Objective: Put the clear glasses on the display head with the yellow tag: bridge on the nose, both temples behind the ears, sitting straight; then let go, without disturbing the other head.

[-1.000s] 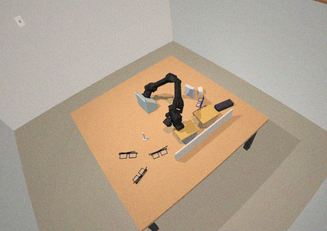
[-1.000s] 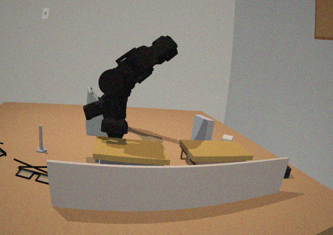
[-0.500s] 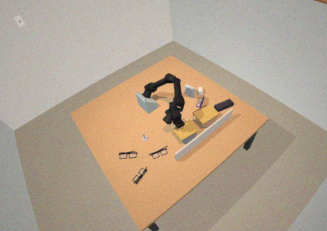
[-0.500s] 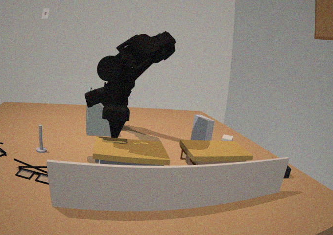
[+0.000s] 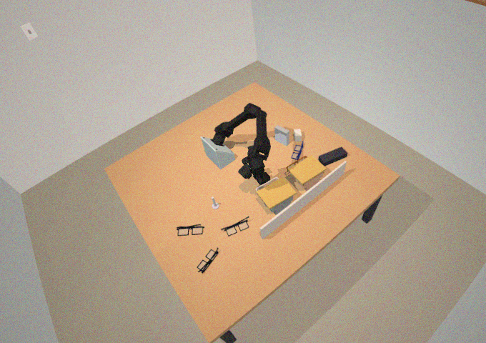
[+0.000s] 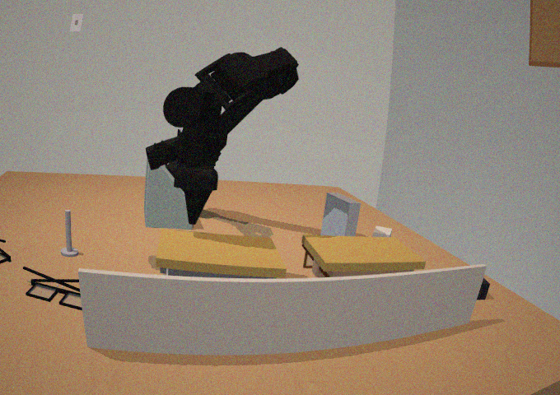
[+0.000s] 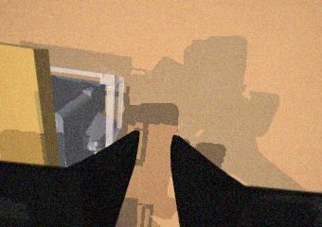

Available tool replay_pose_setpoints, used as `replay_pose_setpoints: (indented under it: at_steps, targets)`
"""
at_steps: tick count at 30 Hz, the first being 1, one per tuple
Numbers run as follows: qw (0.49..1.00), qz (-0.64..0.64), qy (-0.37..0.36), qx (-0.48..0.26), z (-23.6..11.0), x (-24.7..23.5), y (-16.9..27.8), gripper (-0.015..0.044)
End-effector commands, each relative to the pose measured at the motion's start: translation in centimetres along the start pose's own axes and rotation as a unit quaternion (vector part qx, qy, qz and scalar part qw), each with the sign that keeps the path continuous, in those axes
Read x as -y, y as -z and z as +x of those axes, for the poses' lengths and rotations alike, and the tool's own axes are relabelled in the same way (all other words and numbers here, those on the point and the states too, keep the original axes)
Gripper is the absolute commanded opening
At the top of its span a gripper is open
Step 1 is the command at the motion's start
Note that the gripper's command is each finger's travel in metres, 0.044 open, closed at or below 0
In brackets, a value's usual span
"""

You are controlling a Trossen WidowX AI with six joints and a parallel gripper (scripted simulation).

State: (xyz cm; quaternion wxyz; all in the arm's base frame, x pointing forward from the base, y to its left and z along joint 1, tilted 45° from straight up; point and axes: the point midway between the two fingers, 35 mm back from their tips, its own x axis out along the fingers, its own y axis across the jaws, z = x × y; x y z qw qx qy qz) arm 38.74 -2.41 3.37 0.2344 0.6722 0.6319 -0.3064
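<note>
My gripper is open, with only bare table showing between its fingertips. It points down just beside the left yellow slab. Under that slab's edge, the wrist view shows a grey display head with the pale frame of the clear glasses around it. The glasses lie left of my fingers and apart from them. I cannot tell how they sit on the nose and ears. A second yellow slab covers the other head to the right.
A curved white panel stands in front of both slabs. Three black glasses and a grey peg lie on the near table. Blue glasses, a grey block and a dark box are behind.
</note>
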Motion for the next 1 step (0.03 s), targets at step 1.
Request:
replay_pose_setpoints:
  at_steps: [1]
  targets:
    - [1.0,-0.001,0.002,0.001,-0.61,1.62,-0.12,0.0108]
